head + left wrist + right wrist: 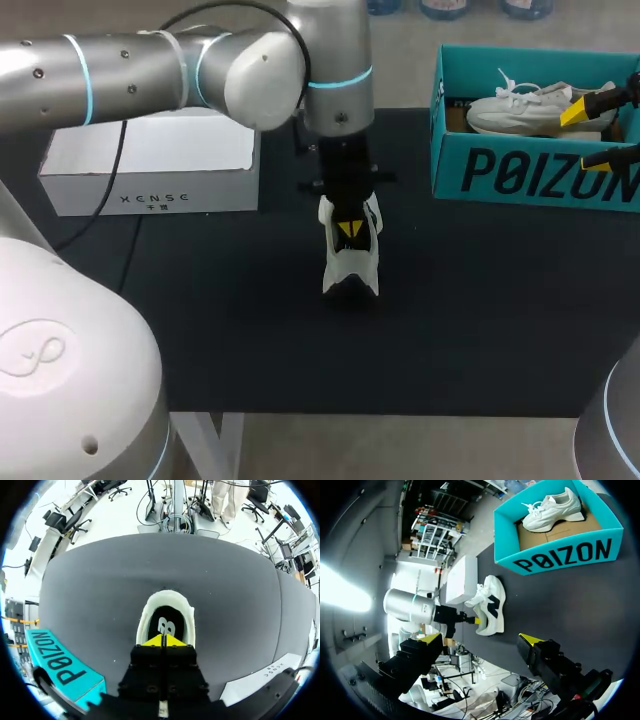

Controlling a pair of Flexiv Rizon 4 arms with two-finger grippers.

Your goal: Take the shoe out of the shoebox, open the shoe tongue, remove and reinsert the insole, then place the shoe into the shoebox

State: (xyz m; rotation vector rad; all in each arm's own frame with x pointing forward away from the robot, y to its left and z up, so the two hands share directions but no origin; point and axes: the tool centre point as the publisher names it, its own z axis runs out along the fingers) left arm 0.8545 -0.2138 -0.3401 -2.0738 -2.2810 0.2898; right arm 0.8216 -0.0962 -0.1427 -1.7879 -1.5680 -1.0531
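Left claw (163,641), tips pressed together, sits in the sneaker (350,255) mid-bench (250,340). Pinch only the insole (165,622) edge and peel slowly. The sneaker is white with a black insole. Rightward, the teal shoebox (520,170) holds a second sneaker (530,105); right claw (481,639) gapes wide.

Shoebox (530,178): one word in large black block capitals runs along the long outer teal wall and is legible in all three views.

White box (150,190): the front face carries a short line of small, widely spaced dark capitals. Smaller characters sit beneath them, too small to make out.

Shoe (350,265) on the worktop (480,300): a pale letter-form logo is printed on the dark insole (166,625), and the right wrist view shows a dark emblem on the shoe's side.
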